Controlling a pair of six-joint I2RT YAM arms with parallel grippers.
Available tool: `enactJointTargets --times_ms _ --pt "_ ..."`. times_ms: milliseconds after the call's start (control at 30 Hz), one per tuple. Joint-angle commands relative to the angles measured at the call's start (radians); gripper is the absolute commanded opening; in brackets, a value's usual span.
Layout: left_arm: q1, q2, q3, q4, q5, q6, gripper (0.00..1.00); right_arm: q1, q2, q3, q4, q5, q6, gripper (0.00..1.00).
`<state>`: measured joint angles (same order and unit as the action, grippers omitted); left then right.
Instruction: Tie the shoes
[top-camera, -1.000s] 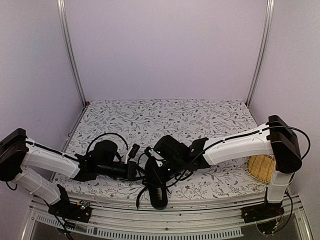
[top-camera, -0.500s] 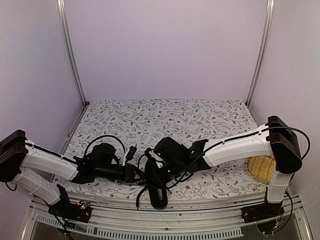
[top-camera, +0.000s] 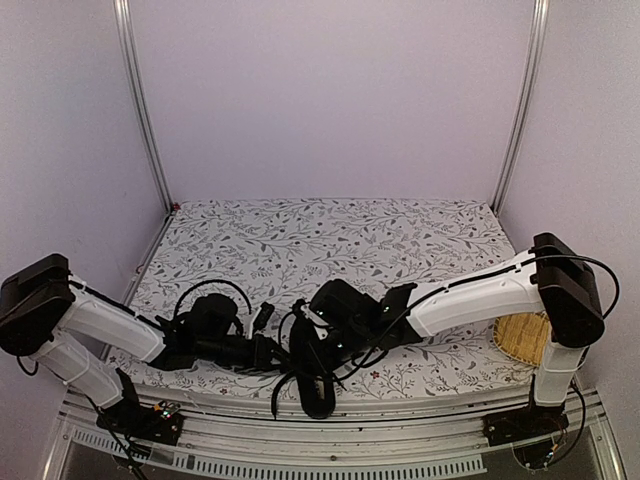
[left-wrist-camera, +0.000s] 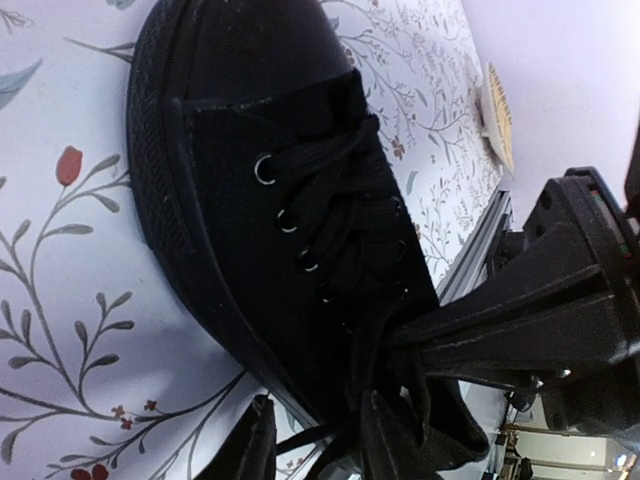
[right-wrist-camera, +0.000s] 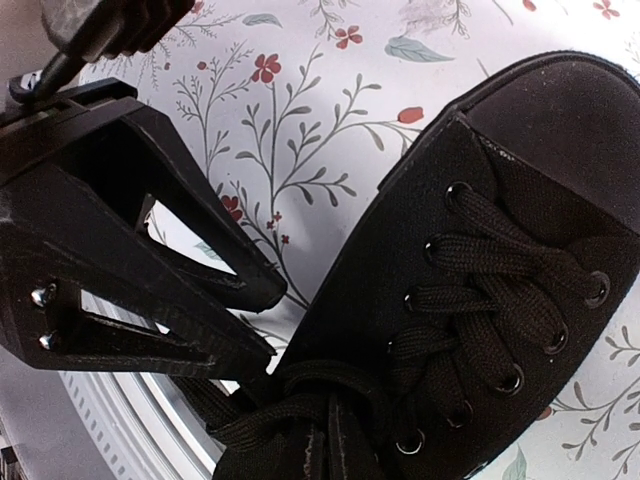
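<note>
Knot stage. The right gripper (left-wrist-camera: 405, 335) is pinched shut on the laces (right-wrist-camera: 480, 290) of the shoe (left-wrist-camera: 240, 150). The left gripper (right-wrist-camera: 268, 326) is part open, gripping nothing. Next it likely needs to regrip a loose strand.

One shoe (left-wrist-camera: 250, 200), two claws (left-wrist-camera: 320, 412) (left-wrist-camera: 405, 338), one basket (top-camera: 524, 336)

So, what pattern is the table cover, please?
White table cover with grey vines, red flowers; best in right wrist view.
</note>
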<state>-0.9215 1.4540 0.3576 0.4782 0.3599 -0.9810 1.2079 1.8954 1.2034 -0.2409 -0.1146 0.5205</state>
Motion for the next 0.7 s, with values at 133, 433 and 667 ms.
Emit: enactJointTargets --times_ms 133,433,667 --pt "0.007 0.005 0.017 0.059 -0.015 0.005 0.25 0.013 -0.033 -0.039 -0.012 0.03 0.024 0.02" --pt "0.006 -0.115 0.04 -0.037 -0.044 0.076 0.42 0.015 -0.111 -0.15 0.102 0.027 0.032 0.02" --pt "-0.015 -0.016 0.08 -0.01 0.039 0.099 0.46 0.016 -0.108 -0.174 0.138 0.017 0.026 0.02"
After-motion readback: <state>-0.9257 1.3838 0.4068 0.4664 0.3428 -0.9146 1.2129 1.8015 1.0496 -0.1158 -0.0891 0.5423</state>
